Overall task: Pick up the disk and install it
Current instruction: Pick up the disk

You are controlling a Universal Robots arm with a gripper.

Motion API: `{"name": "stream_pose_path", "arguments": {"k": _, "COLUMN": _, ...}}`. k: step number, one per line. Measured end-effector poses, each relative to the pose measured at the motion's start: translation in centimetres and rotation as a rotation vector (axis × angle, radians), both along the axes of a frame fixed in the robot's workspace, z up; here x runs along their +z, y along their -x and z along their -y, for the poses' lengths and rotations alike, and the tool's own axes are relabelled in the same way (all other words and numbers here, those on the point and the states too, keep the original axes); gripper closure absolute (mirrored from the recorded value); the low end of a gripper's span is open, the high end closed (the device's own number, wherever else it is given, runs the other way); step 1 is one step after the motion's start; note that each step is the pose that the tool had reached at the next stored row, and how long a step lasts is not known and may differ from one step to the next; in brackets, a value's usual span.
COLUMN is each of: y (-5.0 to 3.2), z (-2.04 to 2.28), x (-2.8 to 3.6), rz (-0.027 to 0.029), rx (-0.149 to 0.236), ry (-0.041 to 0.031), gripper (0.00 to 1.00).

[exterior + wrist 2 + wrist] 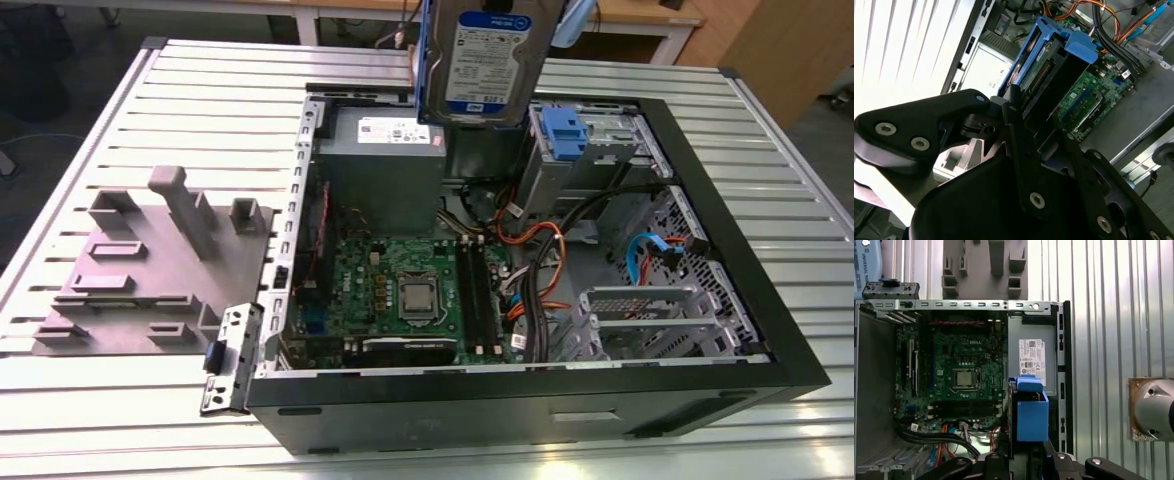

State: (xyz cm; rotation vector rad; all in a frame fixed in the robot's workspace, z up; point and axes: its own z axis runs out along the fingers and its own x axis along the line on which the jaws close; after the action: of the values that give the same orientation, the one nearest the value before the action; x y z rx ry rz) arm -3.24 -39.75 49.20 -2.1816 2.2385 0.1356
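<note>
disk (474, 70): silvery metal, paper label (483, 45), blue plastic carrier (1032, 415). table (214, 110): ribbed bare metal. fixture (147, 260): matt grey plastic.

Matte black hand (1040, 117), all flat link bars with rounded ends, pinned and stacked in layers. Broad paddle-shaped outer link (929, 120) carrying two silver socket-head screws (920, 144); more of the same down the narrower inner bars. Pale white block (876, 187) tucked against that link. In the first wrist view, same black hand (1026, 462), rounded at the knuckles, with several bright screw heads (1096, 461).
</note>
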Motion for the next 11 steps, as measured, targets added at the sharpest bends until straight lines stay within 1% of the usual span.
{"name": "stream_pose_path", "arguments": {"k": 11, "y": 0.00, "z": 1.85, "x": 0.00, "rz": 0.0000, "rx": 0.000, "ry": 0.0000, "gripper": 0.65}}
